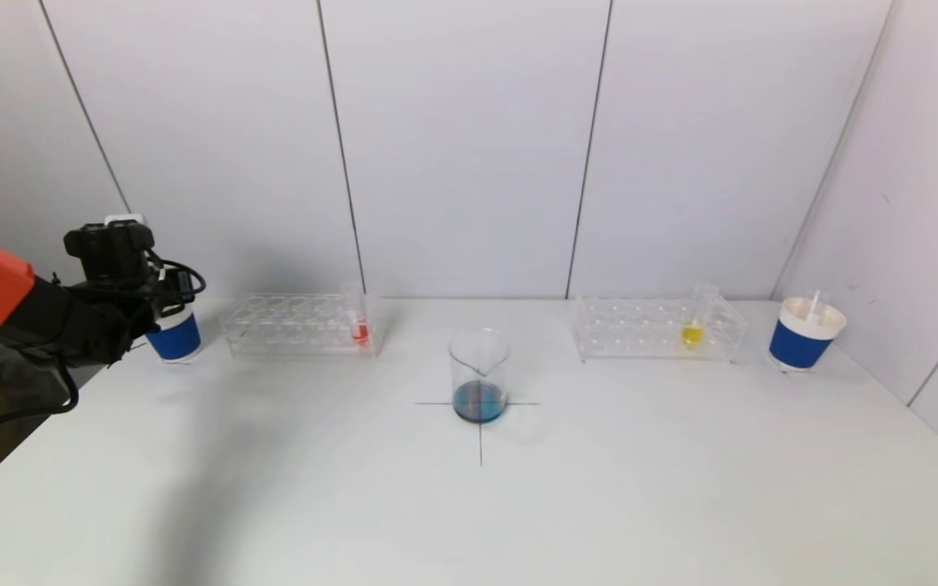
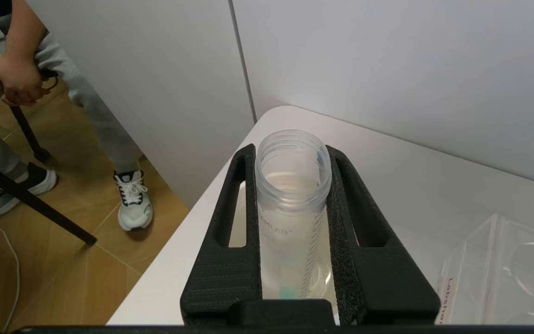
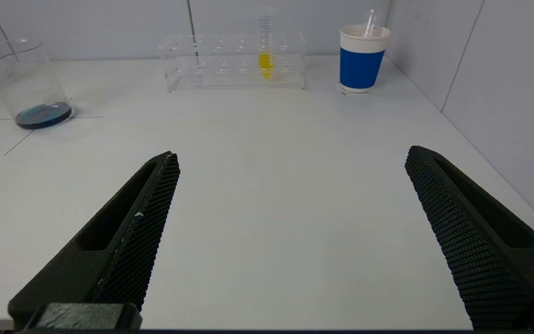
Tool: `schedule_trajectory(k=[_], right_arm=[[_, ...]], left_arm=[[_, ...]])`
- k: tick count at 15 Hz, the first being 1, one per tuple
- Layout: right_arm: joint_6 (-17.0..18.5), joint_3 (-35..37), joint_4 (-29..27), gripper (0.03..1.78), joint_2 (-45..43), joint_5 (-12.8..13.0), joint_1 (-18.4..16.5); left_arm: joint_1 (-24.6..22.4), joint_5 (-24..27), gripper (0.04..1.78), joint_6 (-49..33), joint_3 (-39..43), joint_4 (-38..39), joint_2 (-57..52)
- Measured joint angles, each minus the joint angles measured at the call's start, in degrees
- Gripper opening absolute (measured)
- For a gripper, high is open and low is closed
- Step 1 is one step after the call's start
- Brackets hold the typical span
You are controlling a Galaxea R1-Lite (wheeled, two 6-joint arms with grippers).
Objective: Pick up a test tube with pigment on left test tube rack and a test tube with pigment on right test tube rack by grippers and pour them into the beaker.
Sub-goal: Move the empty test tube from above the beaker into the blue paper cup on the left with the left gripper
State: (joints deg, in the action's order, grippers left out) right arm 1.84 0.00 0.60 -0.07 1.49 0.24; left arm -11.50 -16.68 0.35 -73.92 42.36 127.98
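Note:
My left gripper is shut on a clear, nearly empty test tube with a blue-green trace at its bottom. It is held upright at the table's far left corner, over a blue paper cup. The beaker stands on a cross mark mid-table with blue liquid in its bottom. The left rack holds a tube of red pigment. The right rack holds a tube of yellow pigment. My right gripper hangs open and empty above the near right part of the table.
A second blue paper cup with a clear tube in it stands at the far right beside the wall. White wall panels close off the back and right. A person sits beyond the table's left edge.

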Motion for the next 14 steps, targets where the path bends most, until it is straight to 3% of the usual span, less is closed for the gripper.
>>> schedule_trajectory(k=[11,14], right_arm=[[0.0,0.0,0.0,1.77,0.0,0.0,0.0],[0.0,0.0,0.0,1.77,0.0,0.0,0.0]], left_arm=[[0.0,0.0,0.44,-0.02,0.17,1.23,0.13],[0.01,0.04,0.57,0.0,0.2,1.55,0.16]])
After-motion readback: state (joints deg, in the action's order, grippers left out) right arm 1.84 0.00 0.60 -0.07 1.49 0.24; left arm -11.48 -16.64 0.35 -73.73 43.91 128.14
